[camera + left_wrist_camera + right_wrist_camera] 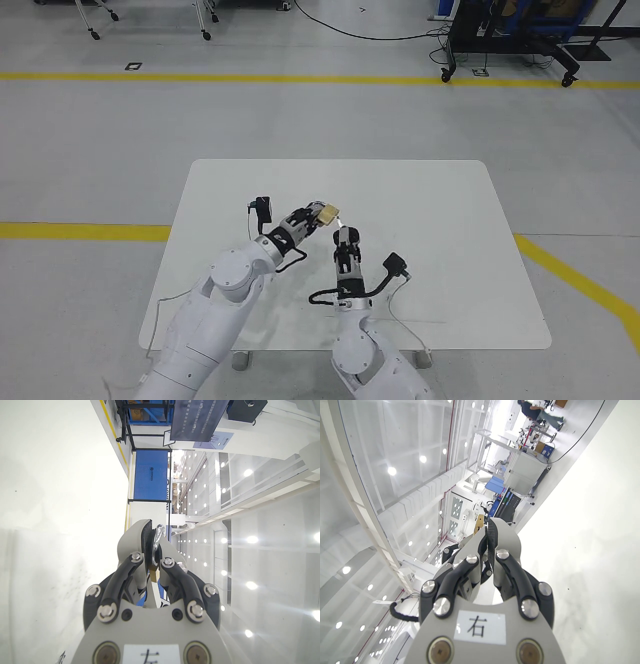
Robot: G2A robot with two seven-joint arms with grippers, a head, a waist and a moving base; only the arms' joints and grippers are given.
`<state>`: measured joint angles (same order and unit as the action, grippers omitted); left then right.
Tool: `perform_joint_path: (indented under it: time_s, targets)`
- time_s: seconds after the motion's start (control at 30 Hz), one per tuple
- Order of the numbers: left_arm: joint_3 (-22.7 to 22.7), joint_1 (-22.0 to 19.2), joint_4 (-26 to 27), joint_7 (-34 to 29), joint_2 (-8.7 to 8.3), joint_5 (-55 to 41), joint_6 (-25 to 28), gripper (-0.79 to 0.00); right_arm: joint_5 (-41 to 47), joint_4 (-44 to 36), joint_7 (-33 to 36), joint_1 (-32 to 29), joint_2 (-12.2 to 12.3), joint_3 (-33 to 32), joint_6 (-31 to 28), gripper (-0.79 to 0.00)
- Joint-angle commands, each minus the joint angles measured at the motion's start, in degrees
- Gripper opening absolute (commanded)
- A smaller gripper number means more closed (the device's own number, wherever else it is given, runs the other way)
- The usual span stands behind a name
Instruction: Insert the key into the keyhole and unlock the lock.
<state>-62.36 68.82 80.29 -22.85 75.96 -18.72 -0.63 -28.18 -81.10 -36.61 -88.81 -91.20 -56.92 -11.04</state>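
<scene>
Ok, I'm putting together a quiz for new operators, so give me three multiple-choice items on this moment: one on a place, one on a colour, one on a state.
1. Where is the padlock?
A. In the left claw, over the table
B. Lying flat on the table
C. On the floor

2. What colour is the padlock's body?
A. Red
B. Black
C. Brass yellow

3. How is the left claw?
A. Wide open
B. Shut on the padlock
C. Shut on nothing

Answers:
1 A: the top view shows the padlock gripped at the arm's tip over the white table.
2 C: the body shows brass yellow in the top view.
3 B: in the left wrist view the fingers press on the padlock's silver loop.
</scene>
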Motion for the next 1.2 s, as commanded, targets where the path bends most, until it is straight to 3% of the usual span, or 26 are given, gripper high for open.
perform_joint_path:
  time_s: [0.0, 0.2, 0.53, 1.17]
  targets:
    - [-0.33, 0.03, 0.41, -0.62, -0.19, 1.52, -0.02, -0.785, -0.17, -1.58, 3.53, -0.91, 0.44, -1.05, -0.48, -0.785]
    - [-1.72, 0.31, 0.97, -2.58, -0.56, 1.77, -0.87, -0.785, -1.42, -6.20, 8.53, -3.48, 1.50, -4.33, -0.63, -0.785]
    - [-3.84, 0.20, 0.81, -6.96, -1.15, 1.37, -0.99, -0.785, 4.77, -13.20, 25.41, -7.08, 3.15, -8.85, -0.37, -0.785]
    - [-2.54, 0.22, 1.33, -7.39, -1.08, 2.14, -2.17, -0.785, 3.60, -13.19, 25.15, -6.92, 3.49, -7.51, 0.40, -0.785]
